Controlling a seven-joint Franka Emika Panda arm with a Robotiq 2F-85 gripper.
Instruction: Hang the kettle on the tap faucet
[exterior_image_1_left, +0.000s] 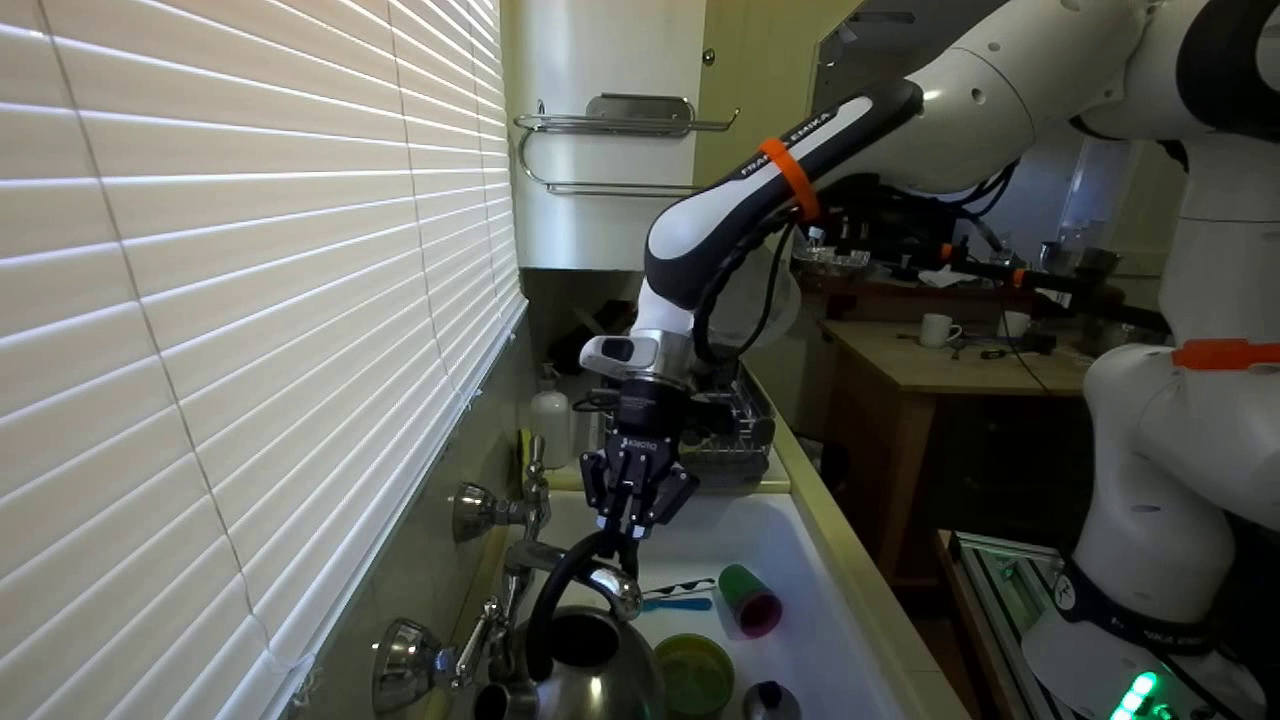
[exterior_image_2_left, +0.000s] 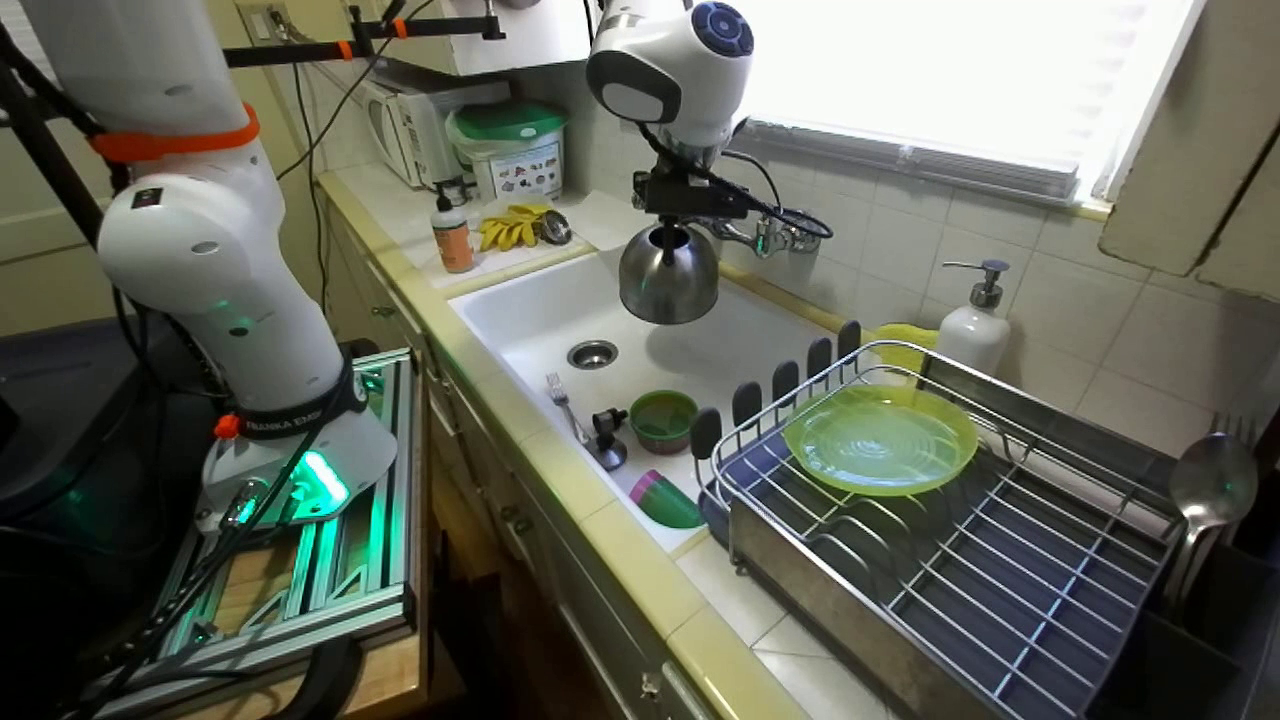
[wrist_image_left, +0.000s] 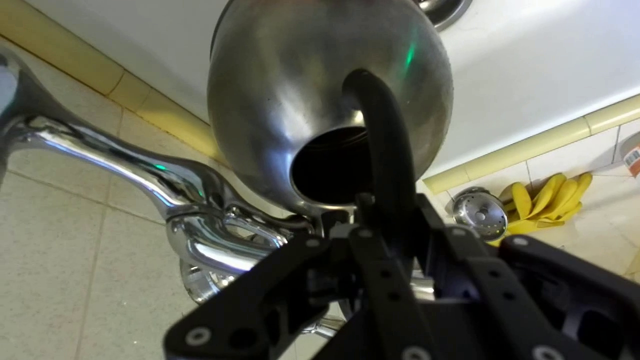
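Observation:
The kettle is a round, shiny steel pot with a dark open top and a thick black loop handle. It hangs over the white sink (exterior_image_2_left: 520, 310) in both exterior views (exterior_image_1_left: 605, 685) (exterior_image_2_left: 668, 290) and fills the upper middle of the wrist view (wrist_image_left: 270, 95). My gripper (exterior_image_1_left: 625, 528) (wrist_image_left: 395, 215) is shut on the kettle's black handle (wrist_image_left: 382, 125). The silver tap faucet (exterior_image_1_left: 537, 556) (exterior_image_2_left: 735, 233) (wrist_image_left: 195, 185) is right beside the kettle. In an exterior view its spout crosses the handle; I cannot tell whether it passes through the loop.
A green bowl (exterior_image_1_left: 693, 672) (exterior_image_2_left: 663, 420), a green-pink cup (exterior_image_1_left: 748, 600) (exterior_image_2_left: 668, 502) and cutlery lie in the sink. A dish rack (exterior_image_2_left: 1000, 560) with a green plate (exterior_image_2_left: 880, 440) stands beside it. Tiled wall and blinds (exterior_image_1_left: 250, 300) are close behind the faucet. Yellow gloves (wrist_image_left: 550, 200) lie on the counter.

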